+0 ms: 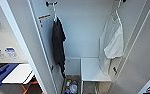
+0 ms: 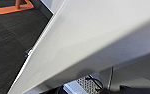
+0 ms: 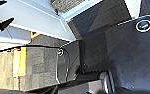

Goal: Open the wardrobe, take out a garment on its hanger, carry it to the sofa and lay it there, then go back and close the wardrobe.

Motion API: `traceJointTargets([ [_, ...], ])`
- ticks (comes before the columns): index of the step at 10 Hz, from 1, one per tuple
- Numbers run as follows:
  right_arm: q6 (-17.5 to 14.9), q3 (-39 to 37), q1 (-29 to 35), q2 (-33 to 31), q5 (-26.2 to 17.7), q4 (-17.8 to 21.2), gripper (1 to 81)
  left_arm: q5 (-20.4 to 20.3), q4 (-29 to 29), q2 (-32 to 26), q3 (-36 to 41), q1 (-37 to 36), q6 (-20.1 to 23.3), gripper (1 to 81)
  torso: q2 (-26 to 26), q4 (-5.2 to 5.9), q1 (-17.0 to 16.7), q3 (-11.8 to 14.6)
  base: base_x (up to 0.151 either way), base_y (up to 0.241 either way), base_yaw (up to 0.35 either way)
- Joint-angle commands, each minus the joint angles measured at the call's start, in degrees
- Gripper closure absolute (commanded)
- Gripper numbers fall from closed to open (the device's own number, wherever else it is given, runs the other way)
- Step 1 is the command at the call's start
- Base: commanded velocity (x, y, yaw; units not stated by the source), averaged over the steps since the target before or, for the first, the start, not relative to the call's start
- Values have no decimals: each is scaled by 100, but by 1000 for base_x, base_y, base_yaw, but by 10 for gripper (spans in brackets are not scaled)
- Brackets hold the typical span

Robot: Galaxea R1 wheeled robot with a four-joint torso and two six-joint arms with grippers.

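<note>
Head view is taken up by the wardrobe point(image 1: 86, 32), which stands open with both doors swung outward. The garment point(image 1: 113, 42), a white short-sleeved T-shirt, is seen hanging at the right side of the interior, close to the right door, on its thin white hanger point(image 1: 116, 13), whose hook reaches up toward the top of the cabinet. At the left side of the interior a black shirt point(image 1: 58, 42) is hung from a rail fitting point(image 1: 51, 3) on a similar white hanger. Below the garment a white shelf point(image 1: 92, 68) is set in the lower right part of the cabinet, and to its left, lower down, a compartment with small colourful items point(image 1: 71, 87) can be made out, though what they are cannot be told. An orange-and-black label point(image 1: 44, 17) is seen on the left inner side wall of the wardrobe. Beyond the left door, a white bench point(image 1: 17, 73) and a blue seat point(image 1: 1, 75) are seen on a dark carpeted floor point(image 2: 8, 45), with an orange frame point(image 2: 12, 7) nearby. In the left wrist view the edge of a white door panel is shown close up. The left gripper is open; whether the right one is apart or together cannot be told, and nothing is seen to be held by them.
</note>
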Motion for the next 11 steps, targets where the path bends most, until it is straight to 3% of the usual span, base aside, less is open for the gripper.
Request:
traceJointTargets([
  [1, 6, 136, 217, -66, -219, -169, 10, -245, -269, -81, -99, -197, 217, 10, 0, 0, 0, 0, 0, 0, 0],
  [3, 15, 145, 234, -66, -236, -178, 10, -219, -190, -257, -73, 58, 244, 10, 0, 0, 2, 0, 0, 0, 0],
  [4, 6, 127, 234, -66, -236, -160, 10, -80, 730, -396, -47, 286, 314, 10, 0, 0, 0, 0, 0, 0, 0],
  [5, 6, 76, 243, -48, -236, -152, 10, -35, 2125, -579, 118, 515, 219, 10, 0, 0, 0, 0, 0, 0, 0],
  [7, 6, -161, 286, 39, -245, -178, 10, 128, 3857, -1114, 678, 761, -203, 10, 0, 0, 0, 0, 0, 0, 0],
  [9, -3, -319, 365, 75, -288, -457, 10, 804, 5074, -1606, 1406, 971, -318, 10, 0, 0, 0, 0, 0, 0, 0],
  [11, -3, -584, 541, 224, -771, -923, 10, 1195, 5732, -2023, 1991, 1218, -336, 10, 0, 0, 0, 2, 0, 0, 0],
])
